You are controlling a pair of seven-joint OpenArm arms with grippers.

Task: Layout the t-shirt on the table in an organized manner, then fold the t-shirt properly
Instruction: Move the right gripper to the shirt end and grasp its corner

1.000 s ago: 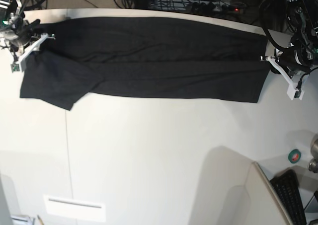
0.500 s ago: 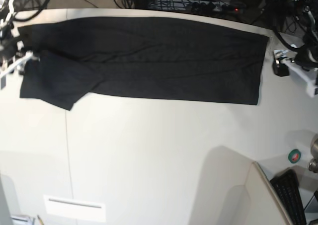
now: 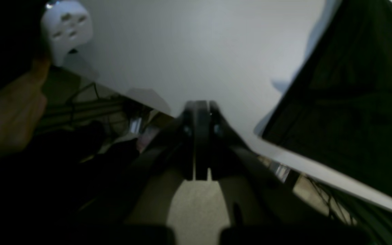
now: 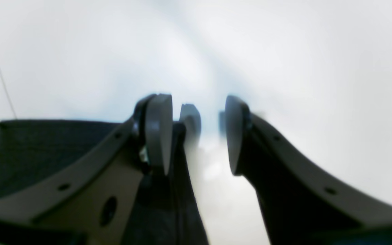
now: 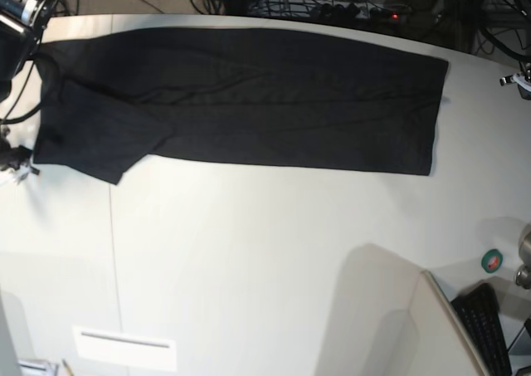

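The t-shirt [image 5: 241, 98] lies flat along the far part of the table [image 5: 265, 251] as a long black band, plain side up, with one sleeve sticking out at the near left. My right gripper [image 4: 196, 136] is open with nothing between its fingers, just off the sleeve end [image 4: 46, 153]; the base view has it at the left edge [image 5: 17, 167]. My left gripper [image 3: 201, 105] is shut and holds nothing, hovering over the table's edge [image 3: 199, 51] beside the shirt's hem [image 3: 352, 102]. In the base view it barely shows at the far right [image 5: 518, 81].
A green tape roll [image 5: 493, 261] and a keyboard [image 5: 489, 334] sit at the near right beside a white partition [image 5: 415, 326]. A white vent panel [image 5: 124, 347] is at the near left. Cables lie beyond the far edge. A white plug adapter [image 3: 65, 27] rests on the table.
Both grippers have pulled away from the shirt's two ends, the left arm toward the right edge, the right arm down and to the left. The shirt stays spread out flat.
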